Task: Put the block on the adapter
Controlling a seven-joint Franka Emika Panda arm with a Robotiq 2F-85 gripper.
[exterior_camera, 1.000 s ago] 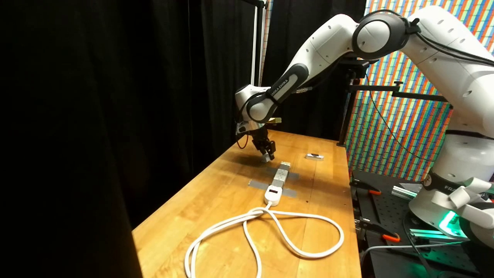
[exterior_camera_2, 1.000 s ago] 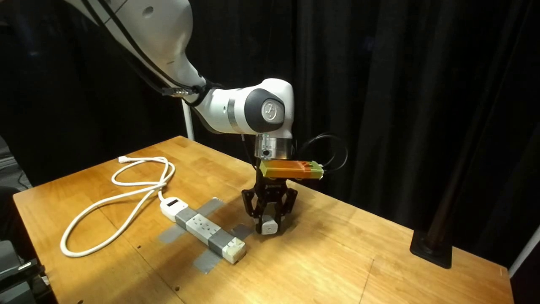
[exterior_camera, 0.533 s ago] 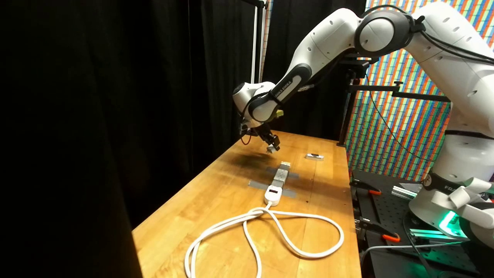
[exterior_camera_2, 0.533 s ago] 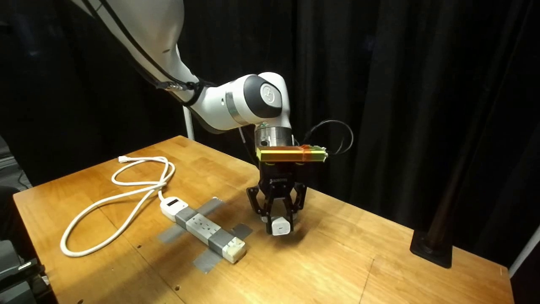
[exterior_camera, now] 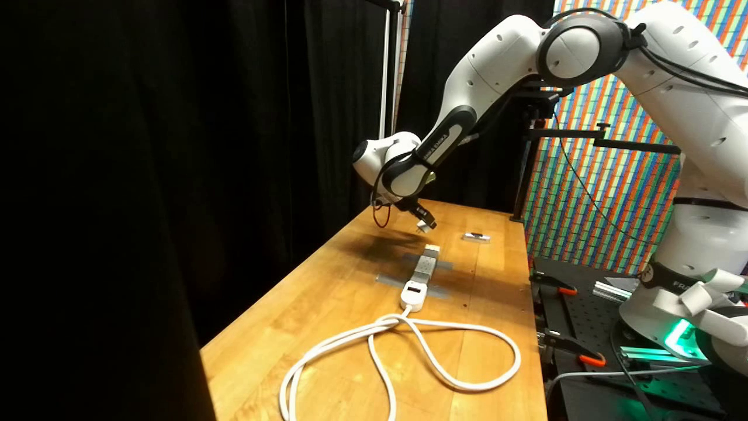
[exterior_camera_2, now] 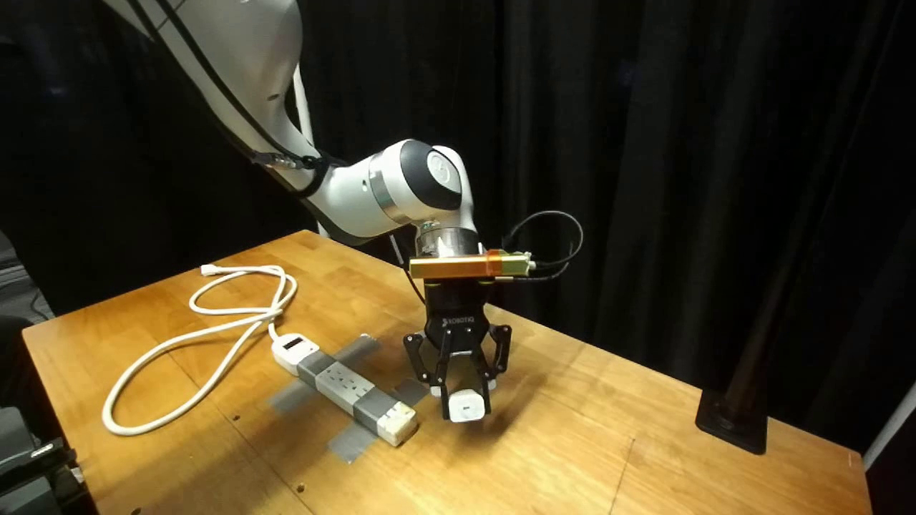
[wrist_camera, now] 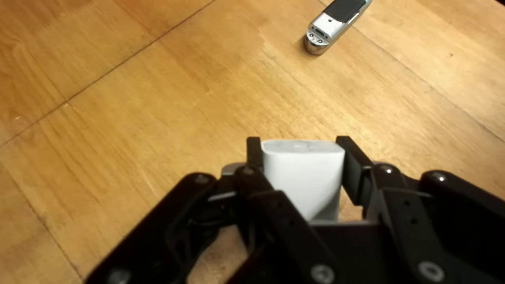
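Black at the fingertips (wrist_camera: 355, 169), pinching the white block (wrist_camera: 305, 177) by two opposite sides; tipped at the gripper (exterior_camera_2: 466, 406) and held, apparently, clear of the wooden table (exterior_camera_2: 572, 458); higher, more tilted and closer in toward the robot's base (exterior_camera: 686, 251) than a second ago; so, by judgement, done with the pick and into the carry, with nothing placed yet; near the end of the adapter (exterior_camera: 425, 269) away from the cable (exterior_camera_2: 232, 312), but apart from it; probably calls next for a move across to the sockets (exterior_camera_2: 351, 388) and a turn of the plug side downward, with some risk of twisting in the grip.

Shows, in an exterior view, thin bits, possibly prongs (exterior_camera: 419, 230), beneath the block; gives, in an exterior view, the sockets plainly and grey tape (exterior_camera_2: 376, 406) strapping the adapter down; adds, in the wrist view, contact on both flanks of the block and, farther out, a silver-and-black bar (wrist_camera: 335, 19), yet no adapter.
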